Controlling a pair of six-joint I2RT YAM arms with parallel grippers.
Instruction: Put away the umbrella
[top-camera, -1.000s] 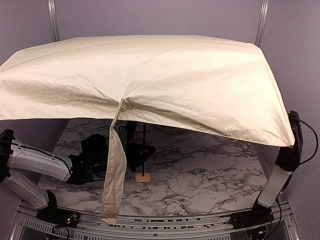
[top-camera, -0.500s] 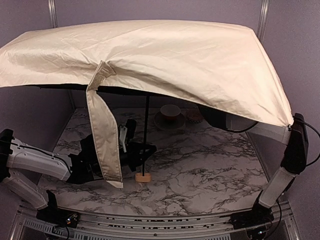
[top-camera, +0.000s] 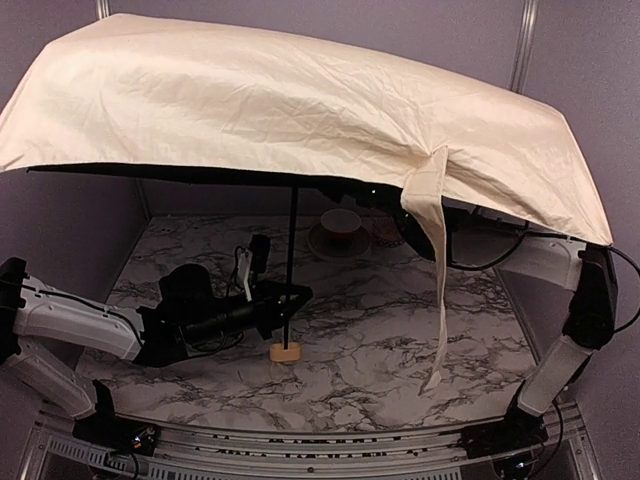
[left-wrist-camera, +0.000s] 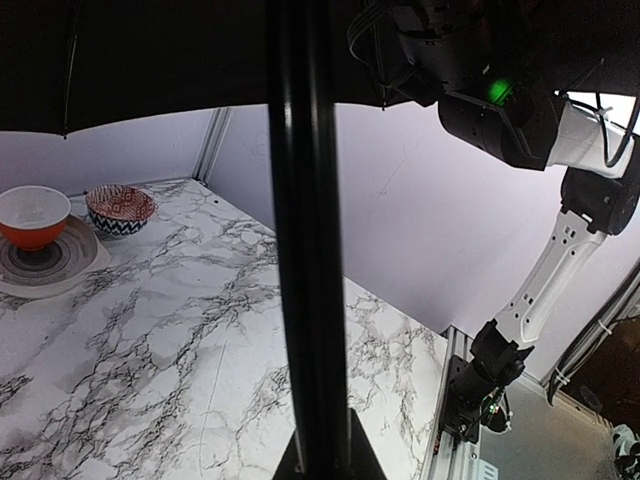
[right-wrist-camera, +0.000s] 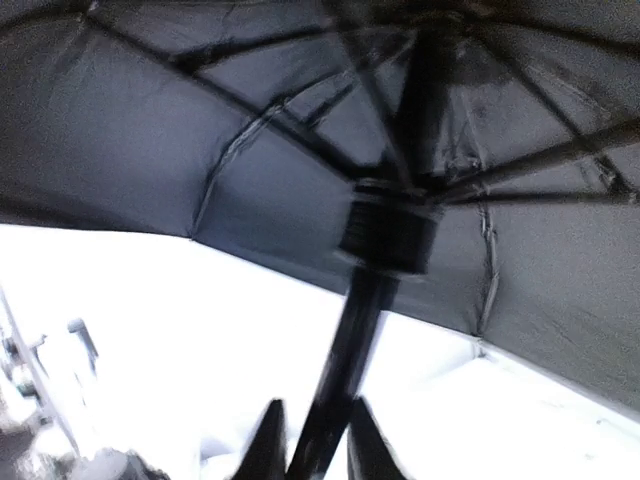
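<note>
- Your left gripper (top-camera: 287, 300) is clamping both fingers on the thin dark shaft (top-camera: 292, 250) of the opened folding umbrella of wrinkled cream-beige fabric (top-camera: 300, 100). It is gripping partway up, well above the small tan wooden handle (top-camera: 286, 352).
- In the left wrist view that shaft is filling the gap between the jaws.
- Your left arm is reaching in from the near left corner. Its white forearm (top-camera: 75, 325) is lying almost level over the table and its black wrist is pointing right toward the shaft.
- Your right gripper (right-wrist-camera: 314, 425) is sitting high under the canopy, with a finger (right-wrist-camera: 268, 440) on each side of the shaft just below the black runner (right-wrist-camera: 390, 235).
- That view is blurred, so you cannot tell whether the jaws are pressing or only flanking.
- Your right arm is rising from the near right corner and bending at the black elbow (top-camera: 592, 290). From there its forearm is running leftward beneath the fabric.
- The umbrella is standing upright over the white-and-grey marbled table (top-camera: 400, 330), with its canopy sloping lower toward the right.
- Whether the handle is touching the table cannot be told.
- The cream closing strap (top-camera: 432, 260) is hanging from the canopy's front right edge.
- At the far side a red-and-white bowl (left-wrist-camera: 32, 215) is sitting on a round grey plate (left-wrist-camera: 50, 265), with a small patterned bowl (left-wrist-camera: 120, 208) just beside it.
</note>
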